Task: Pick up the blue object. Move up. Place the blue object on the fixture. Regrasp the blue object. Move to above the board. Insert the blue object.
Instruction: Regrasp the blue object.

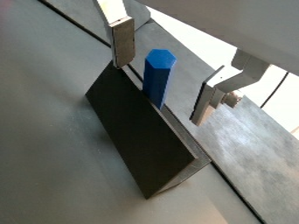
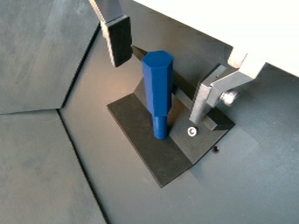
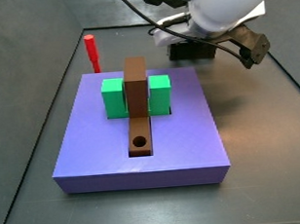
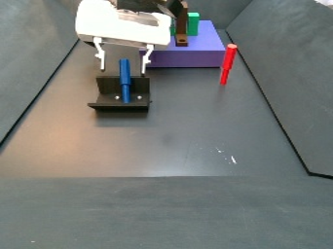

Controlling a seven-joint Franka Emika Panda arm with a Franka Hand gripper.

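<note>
Dark matte flooring carries the fixture (image 4: 120, 101), propping the blue object (image 4: 125, 78) upright for regrasping; the gripper (image 2: 163, 74) straddles it, jaws open, untouching.

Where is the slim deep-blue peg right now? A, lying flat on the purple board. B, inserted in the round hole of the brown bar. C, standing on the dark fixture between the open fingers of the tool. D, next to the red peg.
C: the slim deep-blue peg stands on the dark fixture, with the tool open around it, fingers apart from it.
</note>
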